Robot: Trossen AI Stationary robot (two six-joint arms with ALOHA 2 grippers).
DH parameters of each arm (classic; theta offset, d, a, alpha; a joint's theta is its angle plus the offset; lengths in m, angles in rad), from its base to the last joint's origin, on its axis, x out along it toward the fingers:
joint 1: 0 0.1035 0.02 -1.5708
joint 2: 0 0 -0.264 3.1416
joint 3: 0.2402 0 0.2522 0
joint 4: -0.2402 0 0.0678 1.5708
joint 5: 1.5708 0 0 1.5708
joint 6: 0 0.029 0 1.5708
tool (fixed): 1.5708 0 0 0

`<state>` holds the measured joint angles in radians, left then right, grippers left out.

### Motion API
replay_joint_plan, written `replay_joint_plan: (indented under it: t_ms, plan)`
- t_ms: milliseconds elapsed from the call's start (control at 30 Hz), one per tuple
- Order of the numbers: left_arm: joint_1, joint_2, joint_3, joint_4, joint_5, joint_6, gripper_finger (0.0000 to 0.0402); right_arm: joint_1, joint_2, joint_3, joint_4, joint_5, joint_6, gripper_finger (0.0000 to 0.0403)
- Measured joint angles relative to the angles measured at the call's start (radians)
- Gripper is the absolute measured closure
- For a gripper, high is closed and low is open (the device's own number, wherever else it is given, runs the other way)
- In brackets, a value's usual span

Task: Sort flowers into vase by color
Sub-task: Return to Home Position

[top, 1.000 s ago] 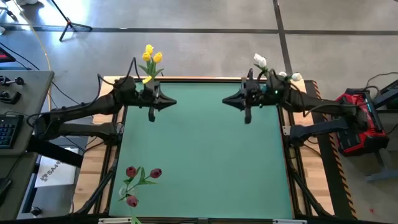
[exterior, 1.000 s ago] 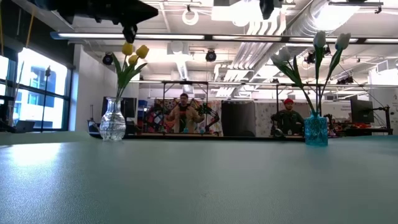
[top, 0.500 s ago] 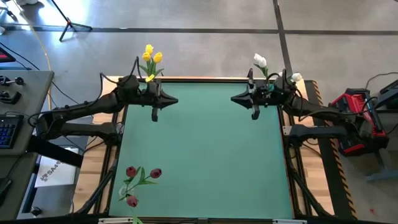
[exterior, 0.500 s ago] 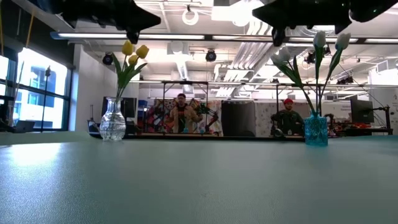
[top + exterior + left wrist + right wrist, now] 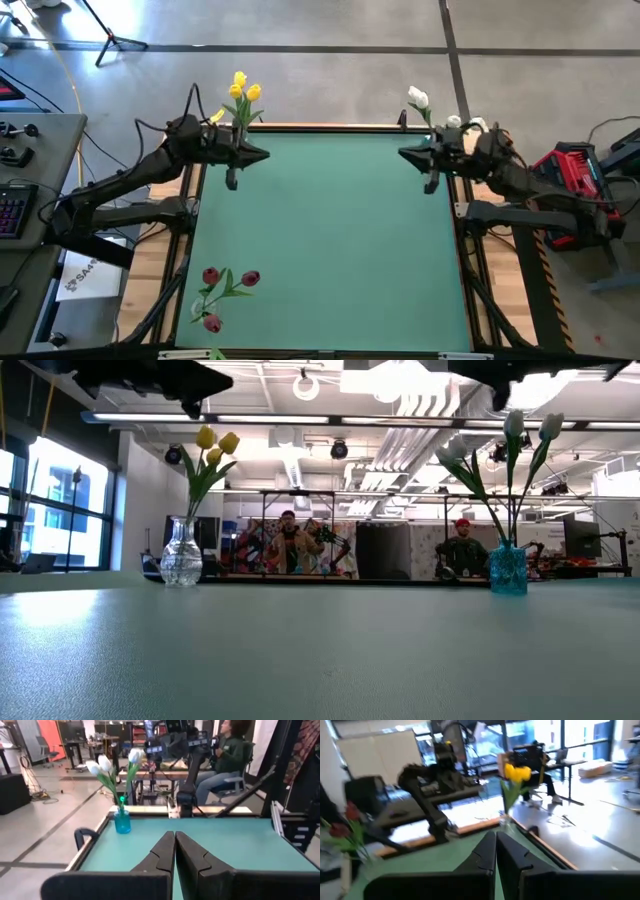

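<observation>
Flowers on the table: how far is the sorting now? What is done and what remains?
Done: yellow flowers share the clear vase, white flowers the blue vase, red flowers stand grouped at the near left corner. In hand: nothing; left hand and right hand are shut, empty. Left: apparently only parking both hands.

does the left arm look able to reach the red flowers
Probably yes: only bare table lies between the left gripper and the red flowers on its own side, though its shut fingers must open first.

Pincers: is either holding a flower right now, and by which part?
Nothing is held. The left pincer and right pincer are both shut and empty.
</observation>
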<state>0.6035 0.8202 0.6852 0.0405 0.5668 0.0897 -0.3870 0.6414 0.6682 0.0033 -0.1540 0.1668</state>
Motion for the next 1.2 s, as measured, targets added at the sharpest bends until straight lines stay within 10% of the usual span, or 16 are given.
replay_joint_plan:
  t_ms: [567,1200]
  plan:
    - [-0.004,-0.235,-0.296,0.106,-0.024,-0.116,0.0401,0.171,-0.04,-0.146,-0.021,0.338,0.163,0.0403]
    - [-0.077,-0.21,-0.295,0.014,-0.02,0.046,0.0401,0.2,-0.33,-0.388,0.235,0.204,-0.164,0.0403]
